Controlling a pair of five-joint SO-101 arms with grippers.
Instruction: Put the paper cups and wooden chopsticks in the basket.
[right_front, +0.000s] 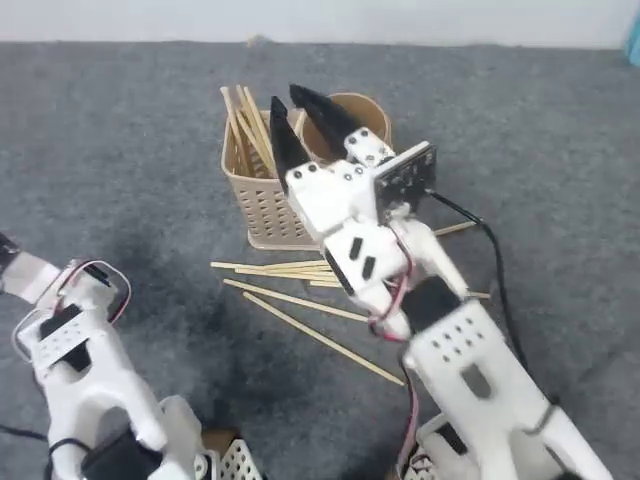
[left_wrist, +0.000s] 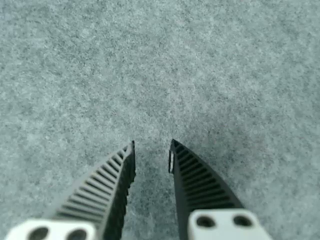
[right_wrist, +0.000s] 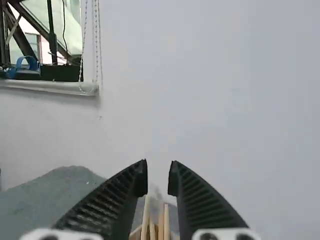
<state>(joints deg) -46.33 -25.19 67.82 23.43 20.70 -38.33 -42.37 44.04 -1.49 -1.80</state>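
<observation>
We look down on a grey, felt-like table (right_front: 560, 120) with two white arms.

One beige perforated basket (right_front: 268, 205) stands at the middle. About six chopsticks (right_front: 245, 125) lean upright in it, fanning past its rim. One stack of brown paper cups (right_front: 368, 108) sits at the basket's right side. The right arm (right_front: 350, 215) covers its front, so we cannot tell whether it stands inside the basket or just beside it.

More loose chopsticks (right_front: 300, 300) lie flat on the table in front of the basket. Two long ones lie singly and slanted. Above them a bundle of about four overlaps, too tangled to count surely. Two more ends poke out from behind the right arm, the rest of them hidden.

The right jaws are black, raised above the basket and cups, and spread apart with nothing between them. From the right wrist we see them held open against a white wall (right_wrist: 215, 75), with chopstick tips (right_wrist: 156, 220) showing below the gap. A window (right_wrist: 45, 40) with a hanging cord is at one side.

The left arm (right_front: 70, 345) sits at the near left corner, well apart from the basket, partly cut off by the edge. The left jaws are spread too, holding nothing, pointing at bare grey table (left_wrist: 150, 60).

A black cable (right_front: 492, 255) trails from the right arm across the table.
</observation>
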